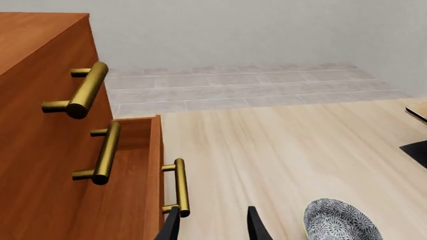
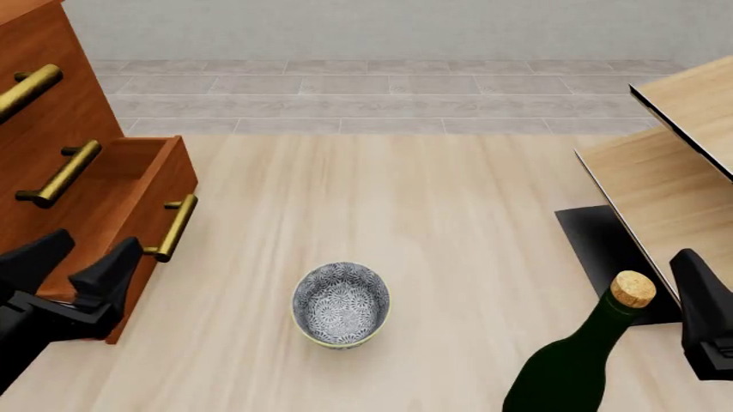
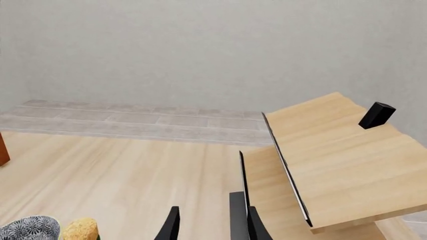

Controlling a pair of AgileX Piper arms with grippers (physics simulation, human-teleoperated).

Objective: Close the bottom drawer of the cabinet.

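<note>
In the left wrist view the left pincer [image 1: 212, 224] is spread wide and holds nothing, one finger just beside the lower end of the brass handle [image 1: 179, 187] of the bottom drawer [image 1: 137, 180], which juts out of the cabinet [image 1: 40, 100]. In the front view that drawer [image 2: 132, 202] stands open at the desk's [image 2: 458, 240] left, the left pincer [image 2: 71, 270] near its front corner, with a patterned bowl [image 2: 340, 304] and a corked bottle [image 2: 578, 356] nearer. In the right wrist view the right pincer [image 3: 212, 222] is parted and empty beside pale furniture [image 3: 333, 160].
</note>
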